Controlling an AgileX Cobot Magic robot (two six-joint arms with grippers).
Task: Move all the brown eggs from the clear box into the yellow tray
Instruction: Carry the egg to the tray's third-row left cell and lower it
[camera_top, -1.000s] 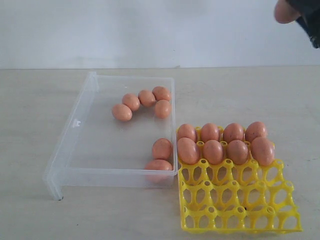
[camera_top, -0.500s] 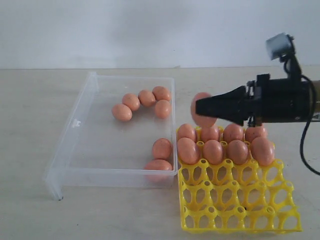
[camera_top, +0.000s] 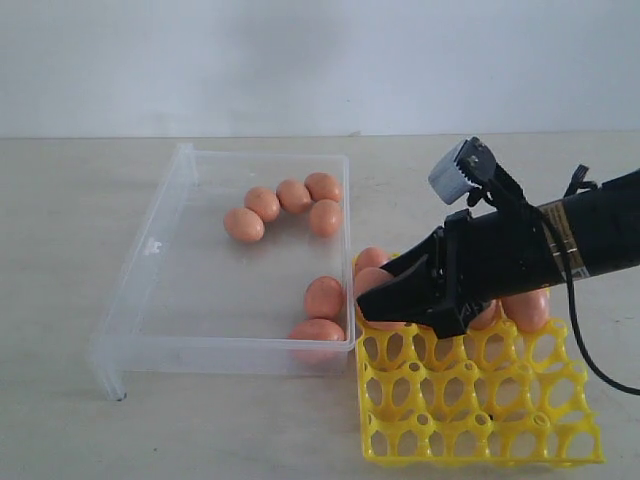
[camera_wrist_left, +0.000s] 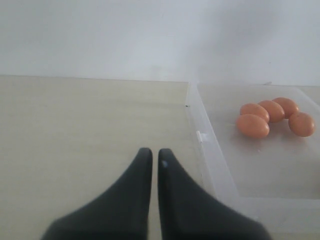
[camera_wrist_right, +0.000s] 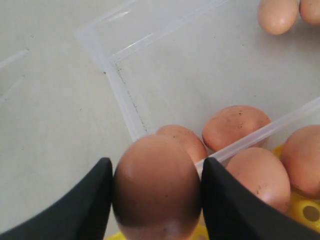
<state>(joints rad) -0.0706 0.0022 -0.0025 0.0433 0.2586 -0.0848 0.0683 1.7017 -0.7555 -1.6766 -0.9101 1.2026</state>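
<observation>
The table (camera_top: 70, 430) was a pale beige surface with a matte finish, and it filled the lower part of the exterior view from side to side. Faint lengthwise grain showed on it in the left wrist view (light streaks, little more). The right wrist view caught a few thin scratches (camera_wrist_right: 14, 57) on the same top, pale against the beige. Behind the table stood a plain white wall (camera_top: 300, 60), evenly lit, which met the table's far edge in a straight horizontal line.
</observation>
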